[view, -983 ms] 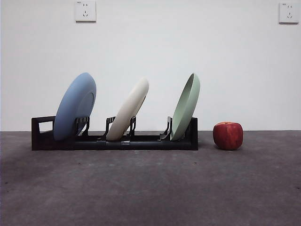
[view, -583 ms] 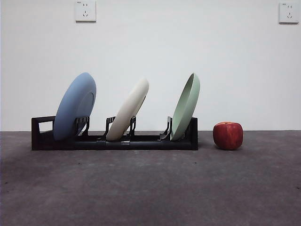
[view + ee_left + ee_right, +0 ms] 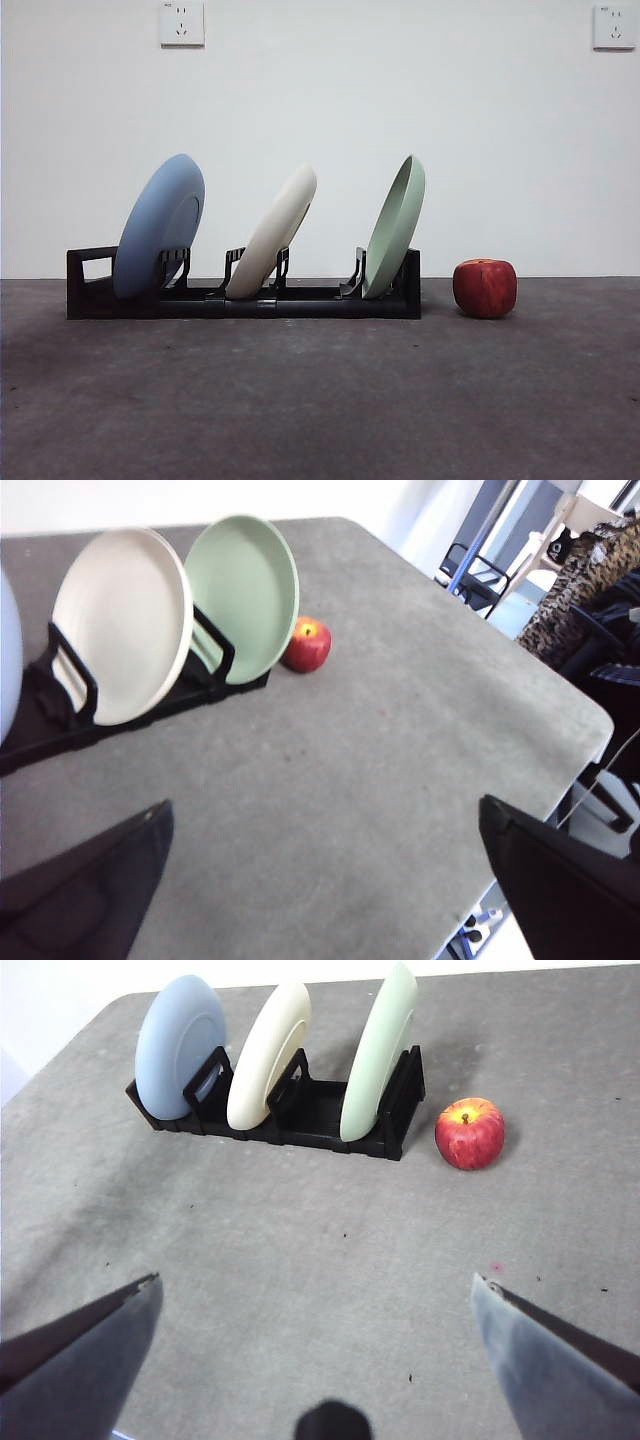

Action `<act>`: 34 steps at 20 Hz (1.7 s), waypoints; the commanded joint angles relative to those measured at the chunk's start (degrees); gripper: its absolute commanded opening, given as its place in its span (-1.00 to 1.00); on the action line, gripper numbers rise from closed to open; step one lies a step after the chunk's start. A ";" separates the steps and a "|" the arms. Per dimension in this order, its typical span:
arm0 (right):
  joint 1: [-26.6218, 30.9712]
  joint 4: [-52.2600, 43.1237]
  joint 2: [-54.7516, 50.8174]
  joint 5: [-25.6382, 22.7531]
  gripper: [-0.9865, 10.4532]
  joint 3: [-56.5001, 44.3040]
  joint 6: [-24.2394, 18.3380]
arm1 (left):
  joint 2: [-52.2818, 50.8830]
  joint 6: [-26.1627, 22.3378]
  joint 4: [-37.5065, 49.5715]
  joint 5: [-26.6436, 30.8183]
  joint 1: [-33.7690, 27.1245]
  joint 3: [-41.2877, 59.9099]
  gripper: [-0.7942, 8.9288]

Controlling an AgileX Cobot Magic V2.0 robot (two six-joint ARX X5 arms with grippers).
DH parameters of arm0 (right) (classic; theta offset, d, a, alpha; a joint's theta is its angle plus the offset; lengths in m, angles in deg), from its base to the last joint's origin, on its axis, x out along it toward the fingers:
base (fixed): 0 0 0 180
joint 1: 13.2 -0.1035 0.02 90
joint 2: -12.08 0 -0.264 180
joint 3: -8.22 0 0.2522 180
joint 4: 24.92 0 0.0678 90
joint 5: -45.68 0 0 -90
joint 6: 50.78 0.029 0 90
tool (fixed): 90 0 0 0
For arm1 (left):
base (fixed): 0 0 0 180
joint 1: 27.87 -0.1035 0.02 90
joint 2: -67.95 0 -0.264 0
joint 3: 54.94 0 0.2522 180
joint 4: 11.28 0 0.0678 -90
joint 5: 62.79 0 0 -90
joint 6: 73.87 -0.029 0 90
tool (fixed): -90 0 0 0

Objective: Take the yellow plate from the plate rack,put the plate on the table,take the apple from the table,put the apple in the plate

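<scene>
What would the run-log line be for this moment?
stage: pre-grasp | yellow plate: in plate rack | apple: on table | left tool: open | right tool: open

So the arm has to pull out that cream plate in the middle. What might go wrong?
1. The yellow plate leans in the plate rack between a blue plate and a green plate; fingers reaching in may bump a neighbour.
2. Pulling at an angle might drag the light-looking rack along the table.
3. The apple sits just beside the rack's end; a jolt may set it rolling.
</scene>
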 commanded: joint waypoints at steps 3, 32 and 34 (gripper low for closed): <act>-0.07 -0.04 1.16 0.50 0.27 0.17 -0.33 | 4.42 -0.46 8.72 -0.20 2.82 -0.11 0.35; -0.07 -0.39 8.57 1.31 0.27 0.17 -0.35 | 66.93 -15.45 47.56 25.57 19.65 -17.27 0.32; -0.07 -0.42 8.96 1.44 0.27 0.17 -0.35 | 67.34 -15.45 47.58 25.49 19.87 -17.27 0.23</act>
